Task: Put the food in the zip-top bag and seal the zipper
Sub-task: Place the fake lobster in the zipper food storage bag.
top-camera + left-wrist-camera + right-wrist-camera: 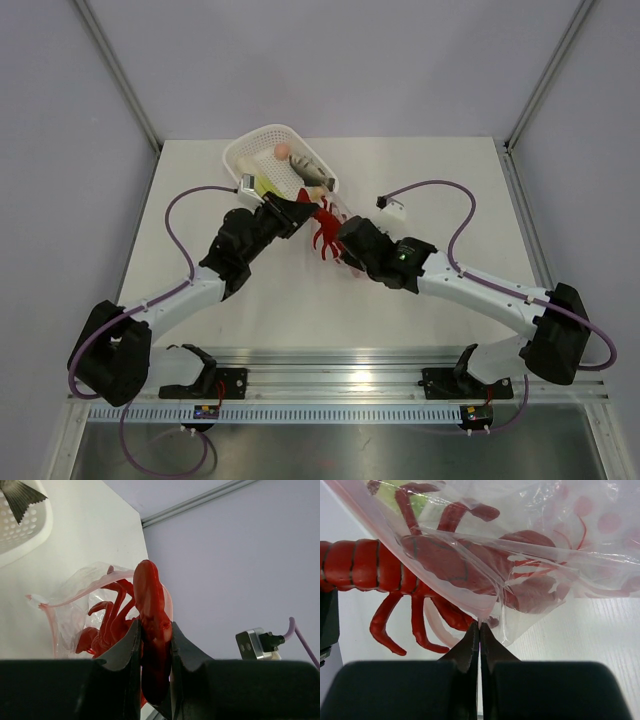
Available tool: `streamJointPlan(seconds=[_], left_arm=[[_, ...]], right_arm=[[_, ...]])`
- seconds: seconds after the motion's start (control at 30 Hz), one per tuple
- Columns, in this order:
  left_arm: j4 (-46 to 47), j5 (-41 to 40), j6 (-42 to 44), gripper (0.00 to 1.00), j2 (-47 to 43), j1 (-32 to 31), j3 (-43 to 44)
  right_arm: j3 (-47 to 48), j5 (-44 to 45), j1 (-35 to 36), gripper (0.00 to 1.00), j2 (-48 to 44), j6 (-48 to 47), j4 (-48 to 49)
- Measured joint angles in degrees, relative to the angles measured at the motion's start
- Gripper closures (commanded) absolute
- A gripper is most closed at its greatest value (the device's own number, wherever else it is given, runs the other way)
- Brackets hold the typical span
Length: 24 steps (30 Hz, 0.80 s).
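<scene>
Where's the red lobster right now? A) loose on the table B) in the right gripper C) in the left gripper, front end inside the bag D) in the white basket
C: the left gripper is shut on the tail of the lobster while its claws sit inside the zip-top bag, whose edge the right gripper pinches.

Fixed camera above and behind me looks down across the whole table (450, 200); both wrist cameras peer forward at close range. All three share the red lobster (322, 236).
</scene>
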Motion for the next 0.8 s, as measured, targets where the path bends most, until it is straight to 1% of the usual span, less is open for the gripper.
streamJointPlan(seconds=[0.17,0.33,0.57,0.8], left_arm=[[-2.1,-1.5,-0.5,1.0,0.0,0.0,0.9],[-3.5,-2.3,-0.5,1.0,0.0,0.0,2.0],[-9.4,-3.5,-0.2,1.0,0.5,-0.3,5.9],[-13.4,-6.7,0.4,1.0,0.2,-0.9,6.9]], right_arm=[[-0.1,-0.3,0.3,1.0,-0.2,-3.0,2.4],[-1.4,-1.6,0.4,1.0,-2.9,-7.3,4.7],[-1.6,-4.3,0.4,1.0,-5.5,-12.7,5.9],[-2.2,-6.5,0.4,1.0,-6.5,-16.1,6.5]])
